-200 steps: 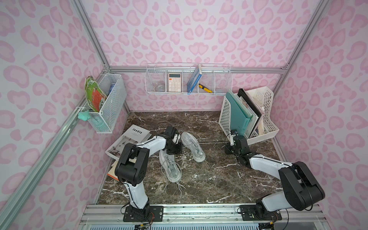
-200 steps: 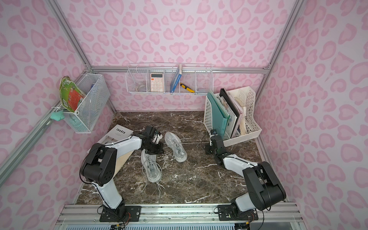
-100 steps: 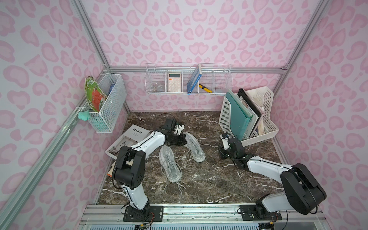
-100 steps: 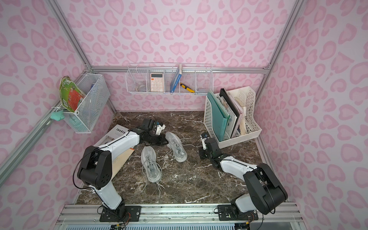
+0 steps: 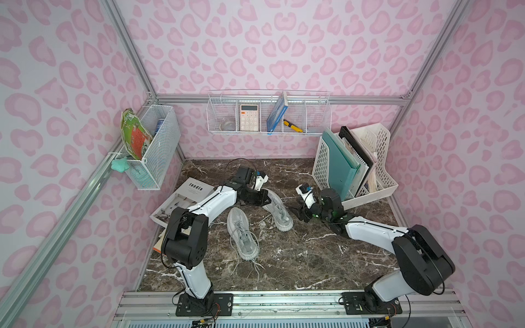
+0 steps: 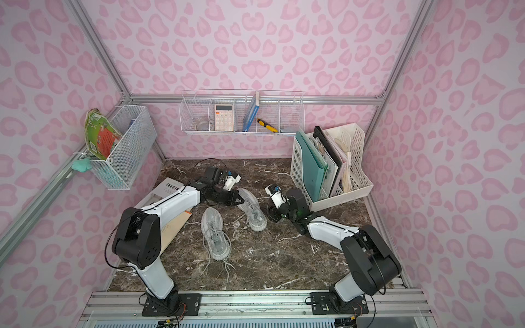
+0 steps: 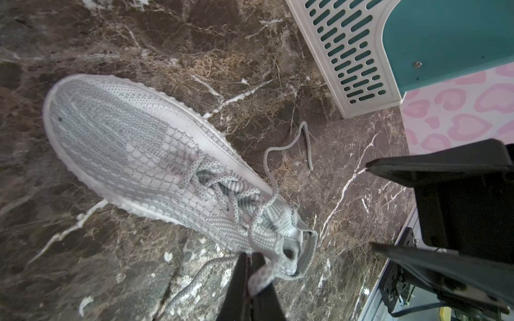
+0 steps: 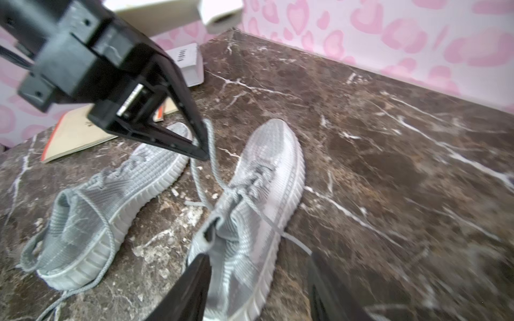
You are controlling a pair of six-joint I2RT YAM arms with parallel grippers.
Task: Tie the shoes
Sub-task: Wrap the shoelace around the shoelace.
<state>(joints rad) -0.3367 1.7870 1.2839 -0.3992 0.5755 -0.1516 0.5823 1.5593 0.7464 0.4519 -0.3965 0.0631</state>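
Observation:
Two light grey knit shoes lie on the marble table in both top views: one nearer the front (image 5: 243,237) (image 6: 216,234), one farther back (image 5: 277,210) (image 6: 251,208). My left gripper (image 5: 265,198) (image 7: 251,266) is shut on a lace of the far shoe (image 7: 133,144) at its collar. That shoe's other lace end (image 7: 292,144) lies slack on the table. My right gripper (image 5: 301,213) (image 8: 257,266) stands open beside the far shoe's (image 8: 267,178) heel, holding nothing. The right wrist view also shows the left gripper (image 8: 204,150) pinching the lace.
A white file rack (image 5: 355,170) with folders stands at the back right, just behind the right arm. A thick white book or box and a tan book lie at the left under the left arm. Wire baskets (image 5: 268,116) hang on the walls.
The right gripper has opened, let go of the lace it held taut, and moved left from the file rack toward the far shoe. The left gripper shifted slightly right, still holding its lace.

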